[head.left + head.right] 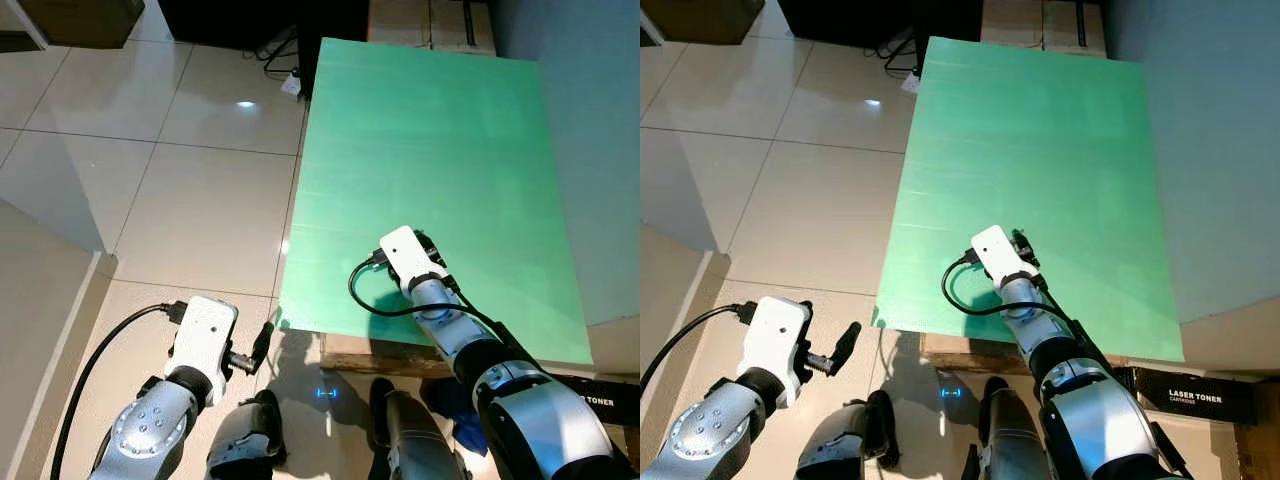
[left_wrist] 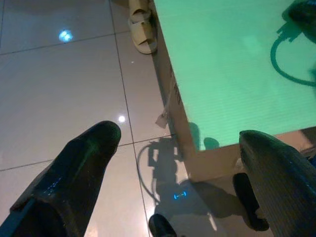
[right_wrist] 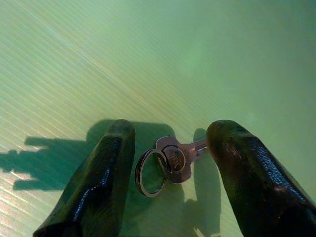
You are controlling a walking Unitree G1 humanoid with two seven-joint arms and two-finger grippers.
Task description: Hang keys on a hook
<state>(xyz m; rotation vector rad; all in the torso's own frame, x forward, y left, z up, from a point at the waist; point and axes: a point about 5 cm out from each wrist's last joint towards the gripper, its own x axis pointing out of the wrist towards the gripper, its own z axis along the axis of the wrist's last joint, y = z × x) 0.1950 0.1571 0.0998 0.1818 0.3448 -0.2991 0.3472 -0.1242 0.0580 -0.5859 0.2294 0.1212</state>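
Lying flat on the green worktop (image 1: 430, 130), the keys (image 3: 173, 159) are between the two black fingers (image 3: 101, 182) of the right hand (image 3: 170, 163). This hand is released: the fingers stand apart on both sides of the keys, and the blade of one key is touching or almost touching one finger; I cannot tell which. The ring of the keys lies close to the other finger. In the head views the right hand (image 1: 425, 245) is low over the worktop, near its front edge, with a black cable (image 1: 365, 295) curving from the wrist.

The left hand (image 1: 262, 345) is beside the worktop, over the tiled floor (image 1: 180, 180), well apart from the keys. Its fingers (image 2: 74, 173) are spread wide and grasp nothing. A pair of beige slippers (image 2: 140, 22) is on the floor next to the side of the worktop. A black box with the words "laser toner" (image 1: 1185, 395) lies on the floor at the robot's right.
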